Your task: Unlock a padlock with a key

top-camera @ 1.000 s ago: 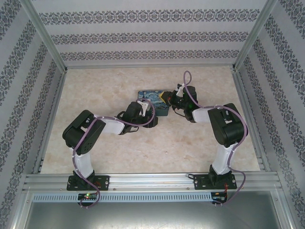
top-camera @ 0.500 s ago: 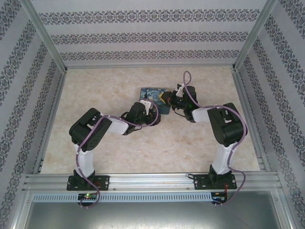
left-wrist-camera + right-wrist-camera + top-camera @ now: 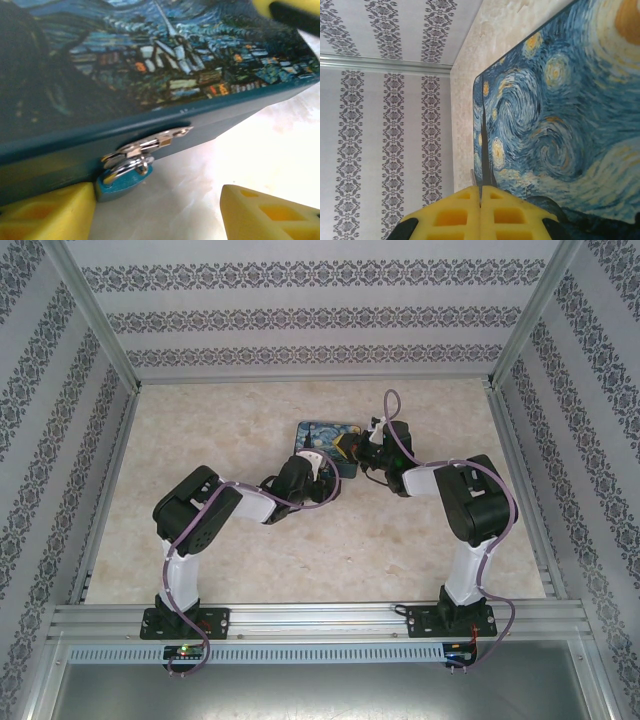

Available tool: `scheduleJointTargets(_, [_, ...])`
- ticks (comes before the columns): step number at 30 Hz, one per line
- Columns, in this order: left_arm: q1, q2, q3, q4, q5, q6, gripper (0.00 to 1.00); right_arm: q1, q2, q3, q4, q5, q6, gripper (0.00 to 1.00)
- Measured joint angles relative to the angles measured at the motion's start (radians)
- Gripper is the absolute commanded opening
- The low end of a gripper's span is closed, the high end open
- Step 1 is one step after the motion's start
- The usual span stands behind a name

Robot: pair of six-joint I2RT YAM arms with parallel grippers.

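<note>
**One tool shut, lock in sight**

My two arms meet over a rectangular blue tin painted with a swirling starry night, which lies flat on the pale marble-patterned counter.

My right tool is clenched, its yellow pads pressed flat together. A slender dark painted cypress shows just beyond the tips. It lies on the painted lid, close to one edge of it. From above, this tool sits at the tin's right end.

My left tool is released and grasps nothing. Its two yellow fingers stand well apart, low over the counter and facing the tin's front wall. A silver metal hasp is fixed on that wall. From it hangs a small blue padlock with a silver shackle, just beside one finger and resting at the counter's surface. From above, this tool sits at the tin's near side.
</note>
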State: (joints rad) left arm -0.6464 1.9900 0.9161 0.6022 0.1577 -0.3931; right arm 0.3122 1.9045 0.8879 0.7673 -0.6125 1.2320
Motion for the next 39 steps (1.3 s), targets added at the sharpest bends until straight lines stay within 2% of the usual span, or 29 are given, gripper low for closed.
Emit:
scheduleJointTargets(5, [0.0,0.002,0.014,0.009,0.079,-0.06,0.67,0.0,0.007,0.0,0.0,-0.003,0.0,0.0])
scheduleJointTargets(14, [0.007,0.018,0.017,0.07,0.139,-0.194,0.67,0.0,0.017,0.0,0.008,-0.004,0.001,0.0])
scheduleJointTargets(26, [0.041,0.058,-0.029,0.266,0.156,-0.402,0.67,0.0,0.021,0.0,0.018,-0.004,0.019,0.0])
scheduleJointTargets(39, [0.047,0.081,-0.071,0.409,0.161,-0.528,0.65,0.0,0.023,0.0,0.029,-0.004,0.023,0.0])
